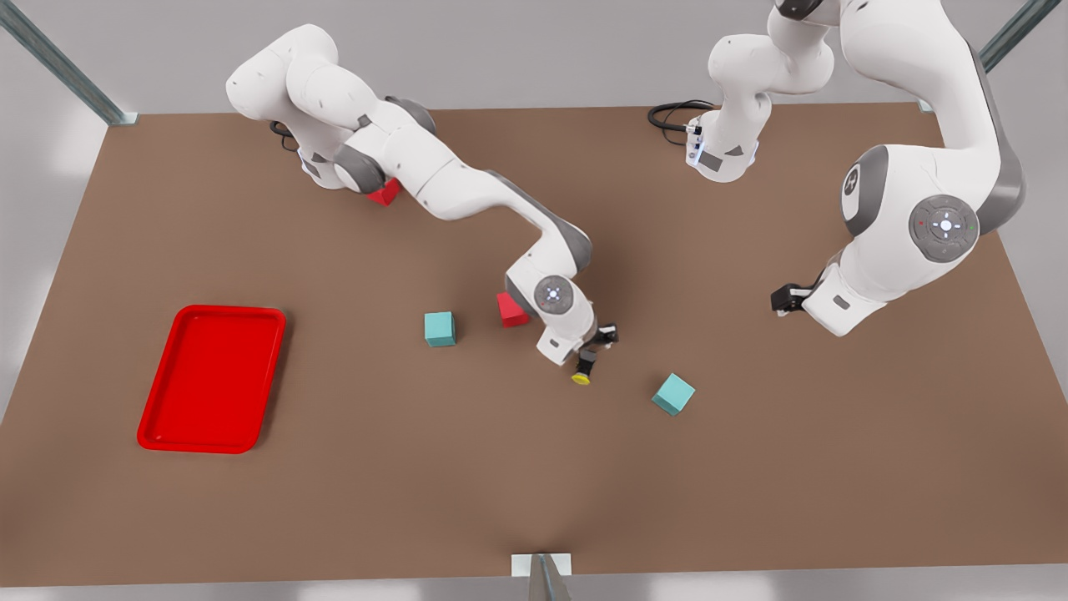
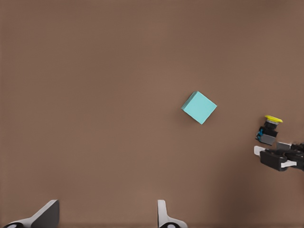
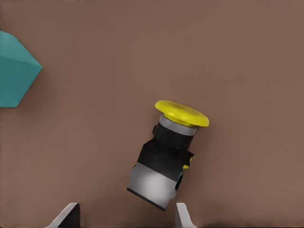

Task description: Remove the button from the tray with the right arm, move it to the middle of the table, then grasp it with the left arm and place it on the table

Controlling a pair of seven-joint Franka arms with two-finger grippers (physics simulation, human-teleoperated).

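The button (image 1: 583, 368) sits near the middle of the worktop (image 1: 417, 501), well clear of the red tray (image 1: 211, 380) far off at the front view's left, and between two teal cubes (image 1: 672, 393). It looks small, rigid and light, with a boxy black body under a smooth round yellow cap; the flat sides of the body seem the safest place to pinch, since the cap would likely slip. The right gripper (image 1: 594, 349) is right at it: in the right wrist view the button (image 3: 166, 156) sits tilted, its lower body between the two fingertips (image 3: 184, 216), which are still open and not clasping it. The left gripper (image 1: 784, 299) waits well apart at the front view's right, its fingers (image 2: 166, 216) spread wide; from there the button (image 2: 269, 130) is off to one side.
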